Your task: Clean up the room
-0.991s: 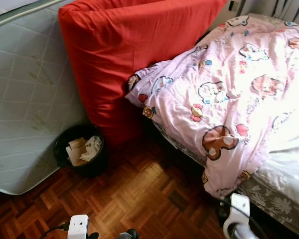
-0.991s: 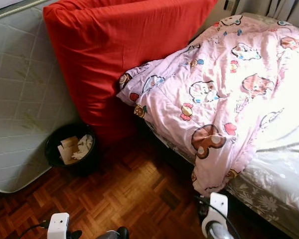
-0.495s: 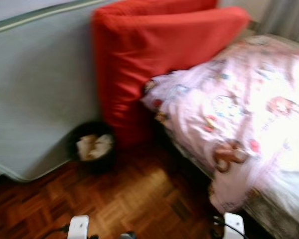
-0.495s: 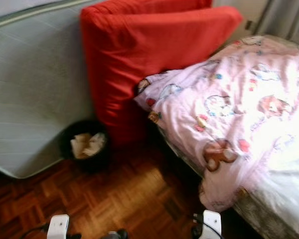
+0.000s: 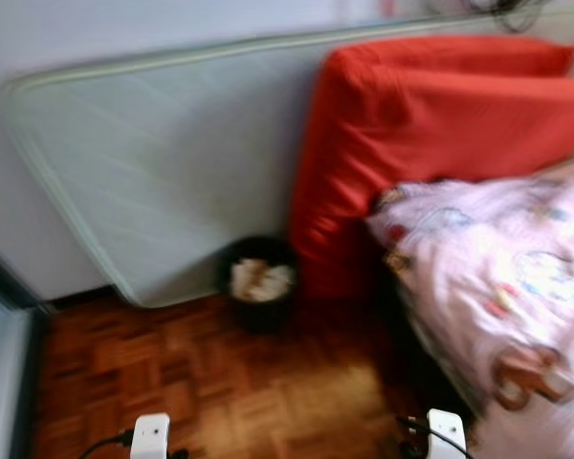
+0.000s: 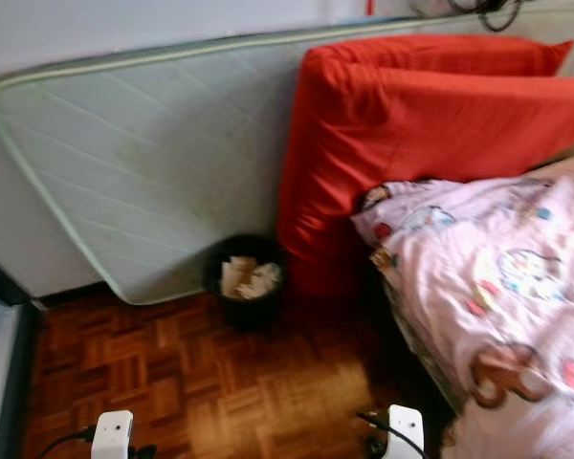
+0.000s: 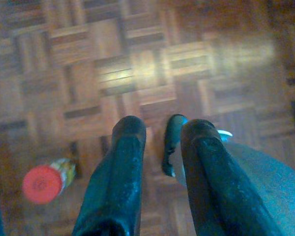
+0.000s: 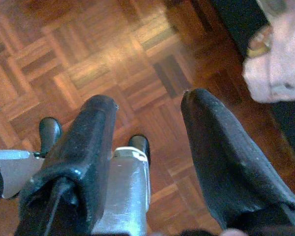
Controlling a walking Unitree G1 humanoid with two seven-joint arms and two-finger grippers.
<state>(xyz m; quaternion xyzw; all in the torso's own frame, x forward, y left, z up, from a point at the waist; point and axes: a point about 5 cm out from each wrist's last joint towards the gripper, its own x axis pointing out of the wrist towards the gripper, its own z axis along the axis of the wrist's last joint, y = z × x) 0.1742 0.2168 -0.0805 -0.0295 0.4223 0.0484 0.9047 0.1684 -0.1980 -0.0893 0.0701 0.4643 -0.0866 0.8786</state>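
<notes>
While the right arm moves and the left hangs nearly still, the left hand (image 7: pixel 157 162) gapes narrowly and the right hand (image 8: pixel 152 147) wide, both empty; a red-capped bottle (image 7: pixel 46 181) lies on the parquet floor (image 6: pixel 220 382), likely litter for the bin (image 6: pixel 244 282).

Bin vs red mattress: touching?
Cannot tell. In the right eye view the black bin sits tight against the red mattress, its rim merging into dark shadow; blur hides any gap.
</notes>
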